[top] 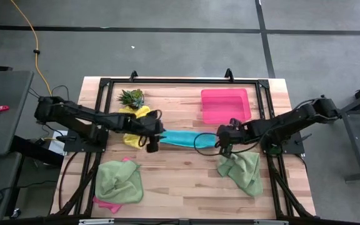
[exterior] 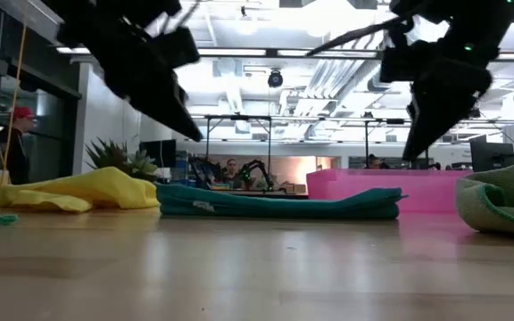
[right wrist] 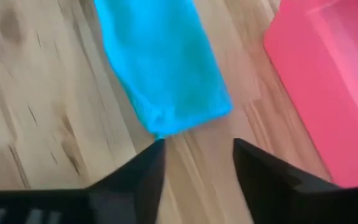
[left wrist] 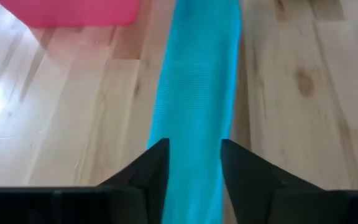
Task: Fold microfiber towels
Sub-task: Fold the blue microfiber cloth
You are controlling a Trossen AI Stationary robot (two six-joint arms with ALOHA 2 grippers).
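Note:
The teal towel (top: pixel 186 139) lies flat on the table as a long narrow folded strip running left to right (exterior: pixel 279 201). My left gripper (top: pixel 152 145) hangs open above the strip's left end (left wrist: pixel 194 149), clear of the cloth in the low view (exterior: pixel 190 129). My right gripper (top: pixel 222 147) hangs open above the strip's right end (right wrist: pixel 197 149), also clear (exterior: pixel 413 147). A crumpled yellow towel (top: pixel 135 125) lies just beyond the left gripper. A light green towel (top: pixel 120 181) lies on a pink one (top: pixel 108 203) at the near left. Another green towel (top: pixel 242 169) lies at the near right.
A rigid pink tray (top: pixel 225 105) stands at the far right of the table, close behind the teal strip's right end. A small spiky plant (top: pixel 132 97) stands at the far left. Bare wood (top: pixel 180 181) shows between the two green towels.

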